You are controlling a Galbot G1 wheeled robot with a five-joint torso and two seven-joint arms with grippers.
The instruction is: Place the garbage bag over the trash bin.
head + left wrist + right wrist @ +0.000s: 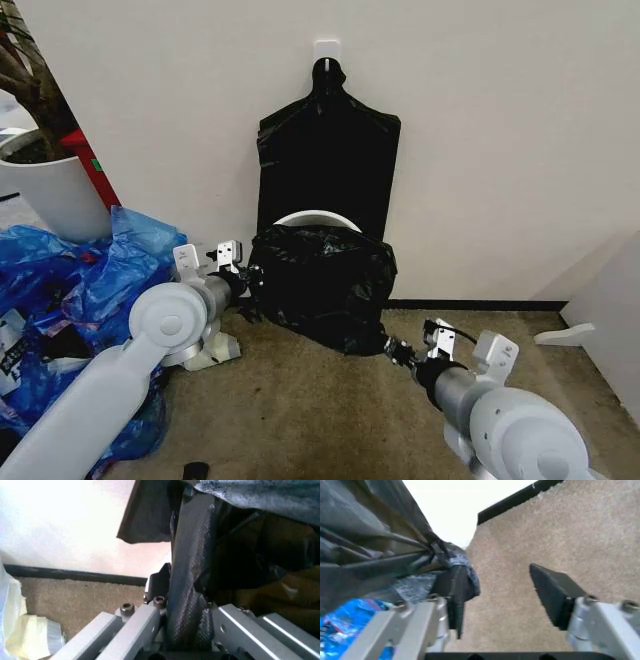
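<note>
Head view: the bag (pixel 322 285) is draping over the bin (pixel 318 217) on the floor, between both arms. The left pincer (pixel 245 283) is meeting its near edge.

Left wrist view: the fingers (pixel 187 592) are apparently clamping film.

Right wrist view: the right pincer (pixel 507 596) is gaping, empty, the bag beside one finger.

Glossy black garbage bag (pixel 322 285), cream-white trash bin (pixel 318 217), blue plastic bags (pixel 90 275)

Left hand (pixel 250 282) clamped, right hand (pixel 398 350) spread.
</note>
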